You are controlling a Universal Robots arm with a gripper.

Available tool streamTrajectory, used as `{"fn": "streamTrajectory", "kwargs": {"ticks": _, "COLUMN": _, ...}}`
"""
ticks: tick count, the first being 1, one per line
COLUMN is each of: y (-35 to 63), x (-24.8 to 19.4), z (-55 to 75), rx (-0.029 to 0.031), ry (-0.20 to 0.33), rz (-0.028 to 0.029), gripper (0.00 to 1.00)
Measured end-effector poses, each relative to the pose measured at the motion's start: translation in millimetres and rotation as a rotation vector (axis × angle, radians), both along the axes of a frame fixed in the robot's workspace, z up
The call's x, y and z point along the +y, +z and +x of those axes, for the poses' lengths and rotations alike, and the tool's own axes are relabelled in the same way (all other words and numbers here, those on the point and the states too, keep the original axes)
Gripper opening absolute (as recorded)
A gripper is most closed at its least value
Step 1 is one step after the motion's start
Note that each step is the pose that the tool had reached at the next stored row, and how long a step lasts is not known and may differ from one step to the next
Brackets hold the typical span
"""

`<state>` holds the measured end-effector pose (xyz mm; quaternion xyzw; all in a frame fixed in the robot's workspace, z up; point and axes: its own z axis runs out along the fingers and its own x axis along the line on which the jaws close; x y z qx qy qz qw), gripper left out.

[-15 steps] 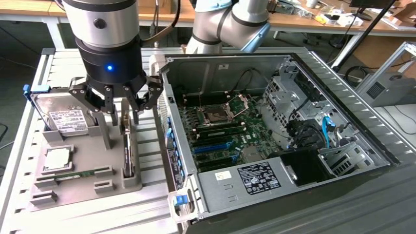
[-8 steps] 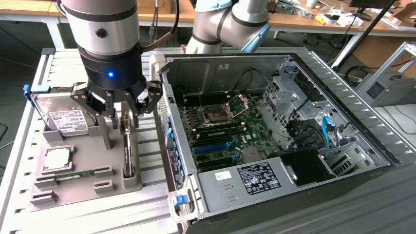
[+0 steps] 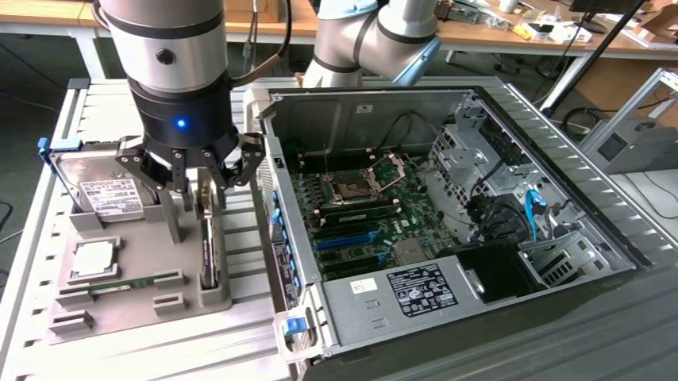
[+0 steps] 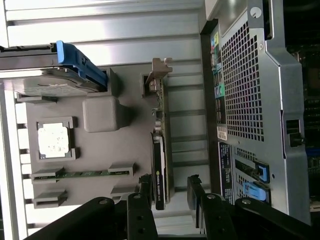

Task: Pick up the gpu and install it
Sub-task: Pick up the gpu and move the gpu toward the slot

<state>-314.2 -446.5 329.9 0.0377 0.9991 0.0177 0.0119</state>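
Observation:
The gpu (image 3: 209, 248) is a thin dark card standing on edge in a slot of the grey holder tray (image 3: 127, 313), to the exterior view's left of the computer case. In the wrist view the gpu (image 4: 161, 150) shows its silver bracket at the far end. My gripper (image 3: 206, 181) hangs just above the card's near end, open. Its two fingertips (image 4: 145, 190) straddle the card, one on each side, with a gap showing on both sides. Nothing is held.
The tray also carries a silver hard drive (image 3: 106, 194) with a blue clip (image 4: 80, 65), a square processor (image 4: 52, 140) and a green memory stick (image 4: 75, 174). The open computer case (image 3: 498, 95) with its motherboard (image 3: 366, 214) lies close on the exterior view's right.

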Motion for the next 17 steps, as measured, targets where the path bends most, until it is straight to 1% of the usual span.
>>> {"fn": "streamTrajectory", "kwargs": {"ticks": 7, "y": -2.4, "x": 0.0, "z": 0.0, "rx": -0.0002, "ry": 0.0, "rz": 0.0002, "gripper": 0.42}}
{"fn": "streamTrajectory", "kwargs": {"ticks": 17, "y": -11.5, "x": 0.0, "z": 0.0, "rx": 0.0, "ry": 0.0, "rz": 0.0001, "gripper": 0.42}}
